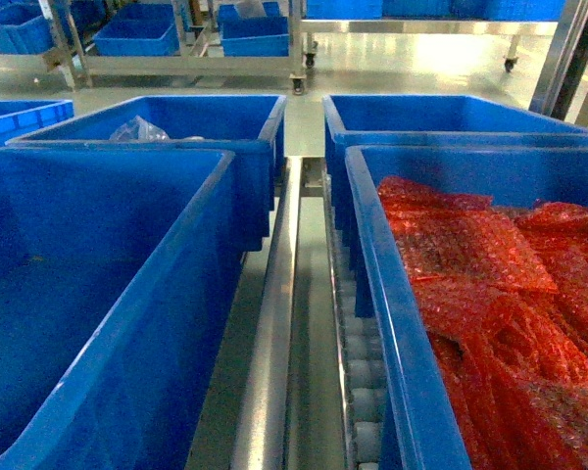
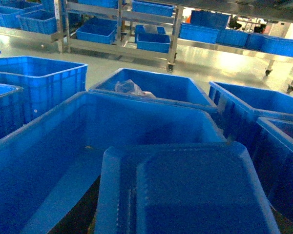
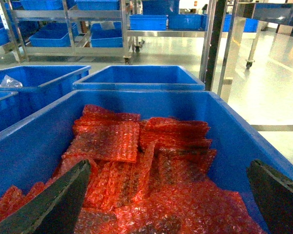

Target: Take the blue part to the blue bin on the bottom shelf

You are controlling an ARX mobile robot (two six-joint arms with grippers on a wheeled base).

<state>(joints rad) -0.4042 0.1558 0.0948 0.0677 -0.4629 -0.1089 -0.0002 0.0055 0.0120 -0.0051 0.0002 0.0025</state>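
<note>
Blue part at the near-left bin: placing step, release not confirmed

Blue part [image 2: 190, 190], a flat tray-like moulding, fills the near edge of the left wrist view. It lies at or just above the near-left blue bin [image 2: 136, 122]. The left fingers show only in part, so I cannot tell whether they hold it.

Right gripper [image 3: 168, 166] hangs over the near-right bin [image 1: 382, 294], which is full of red bubble wrap [image 3: 136, 146]. Its fingers [image 3: 58, 204] are spread wide with nothing between them.

Between the two near bins run the metal rail [image 1: 274, 333] and white rollers [image 1: 358, 362] of the bottom shelf.

Farther back are two more bins; the far-left bin [image 1: 147, 142] holds a clear plastic bag [image 1: 137, 129].

Judgement: delivery looks late-stage. The next move calls for lowering the part inside the bin walls before letting go.
</note>
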